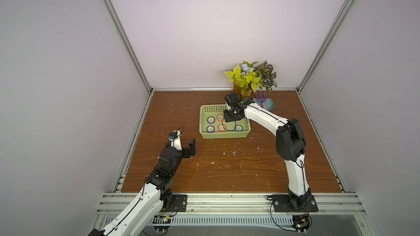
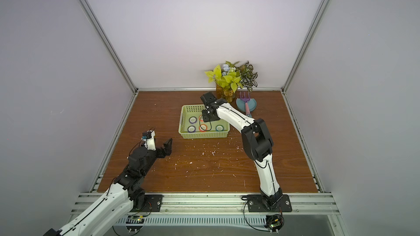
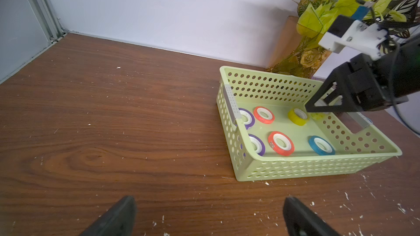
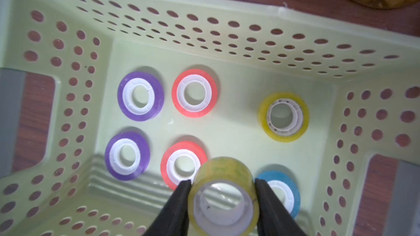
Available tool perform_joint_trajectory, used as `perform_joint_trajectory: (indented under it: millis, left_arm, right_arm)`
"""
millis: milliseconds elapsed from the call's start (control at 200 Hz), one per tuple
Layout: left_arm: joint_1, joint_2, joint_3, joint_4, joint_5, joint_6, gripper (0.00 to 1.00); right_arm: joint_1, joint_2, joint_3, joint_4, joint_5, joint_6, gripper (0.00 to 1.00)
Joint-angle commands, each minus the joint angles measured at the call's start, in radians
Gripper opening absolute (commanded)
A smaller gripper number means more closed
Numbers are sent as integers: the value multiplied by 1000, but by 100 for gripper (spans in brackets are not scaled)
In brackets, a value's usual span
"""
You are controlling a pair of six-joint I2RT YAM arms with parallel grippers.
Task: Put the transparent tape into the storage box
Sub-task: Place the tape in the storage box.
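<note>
The storage box is a light green perforated basket at the back middle of the wooden table, seen in both top views. Flat on its floor lie two purple tape rolls, two orange-red ones, a yellow one and a blue one. My right gripper hangs inside the box above them, shut on a pale, almost colourless tape roll held roughly flat. My left gripper stands open over bare wood left of the box, holding nothing.
A potted plant stands behind the box at the back wall. A round blue dish with a pink and purple fork tool lies to the box's right. White flecks dot the table. Metal rails border it.
</note>
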Motion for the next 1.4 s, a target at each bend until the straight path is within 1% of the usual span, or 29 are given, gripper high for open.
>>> perform_joint_trajectory:
  millis: [0,110,430,515,646,731,916,1096,1181,1286,1326,1346,1396]
  left_arm:
    - [8,-7,-8,5,-5,6,100]
    - [8,-5,-8,6,-3,7,100]
    - [8,-5,-6,6,-2,8,100]
    - [8,-5,-7,6,-2,7,100]
    - [9,-5,-8,6,-2,7,100]
    - [8,-6,-8,6,-2,7,100]
    - [8,-8,-8,5,-3,7,100]
    - [9,-14,-9,5,4,12,100]
    - [8,-27,-7,8,60,38,100]
    - [8,-76,-18,11,112,65,100]
    - [8,-102,-25,9,120,69,100]
    - [8,-116,-29,9,122,71,100]
    - [9,-149,-33,5,130,85,100]
  right_arm:
    - [-5,21,64,-44,7,-23,47]
    - [-6,55,87,-55,12,-24,47]
    - [-6,97,81,-58,24,-26,48]
    - [-6,102,86,-58,25,-25,49]
    - [-7,103,95,-61,32,-26,54]
    - [-9,102,106,-74,35,-27,55]
    - [-9,66,125,-95,35,-31,57]
    - [-9,-21,120,-98,15,-40,60]
    - [-9,-86,86,-71,4,-49,67]
    - [-10,-190,-11,-7,25,-52,78]
    - [-10,-237,-59,28,38,-52,88]
    - [-11,-261,-86,46,45,-51,97]
    - [-14,-325,-159,101,66,-53,99]
